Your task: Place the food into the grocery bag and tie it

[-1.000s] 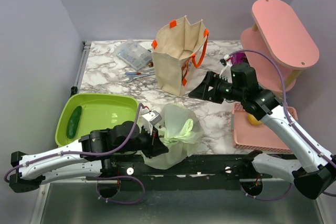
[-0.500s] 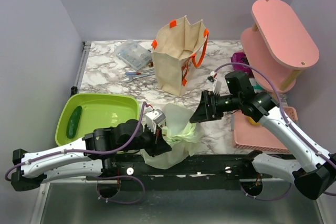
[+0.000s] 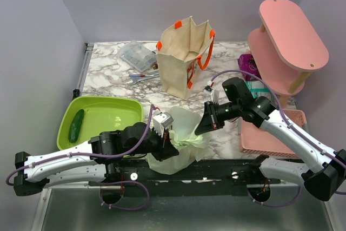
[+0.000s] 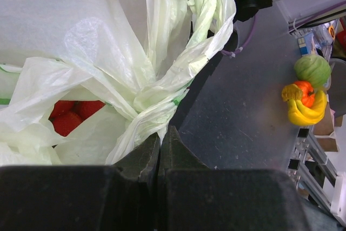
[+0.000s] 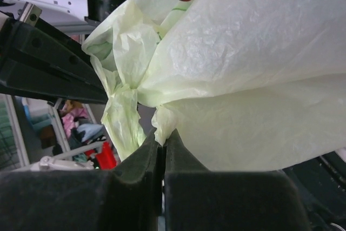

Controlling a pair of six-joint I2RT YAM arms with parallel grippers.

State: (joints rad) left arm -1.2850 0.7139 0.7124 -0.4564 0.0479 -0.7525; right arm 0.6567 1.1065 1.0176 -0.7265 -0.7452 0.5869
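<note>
The grocery bag (image 3: 186, 125) is thin, crinkly translucent plastic; the green tub (image 3: 105, 114) is smooth, glossy plastic.

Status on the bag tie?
Left gripper and right gripper both shut on grocery bag plastic. Handles knotted, red food inside. Beige tote behind, clear.

Thin light-green plastic grocery bag (image 3: 181, 139) sits at the table's (image 3: 108, 79) 6 o'clock edge, red strawberries (image 4: 70, 116) inside. Lime plastic tray (image 3: 102, 113) at bag's 9, dark green cucumber (image 3: 76, 125) in it. Beige fabric tote (image 3: 183, 60) at 12, clear plastic box (image 3: 136, 55) at 11. Pink two-tier shelf (image 3: 292, 33) at 2, pink slatted basket (image 3: 270, 139) at 3.
</note>
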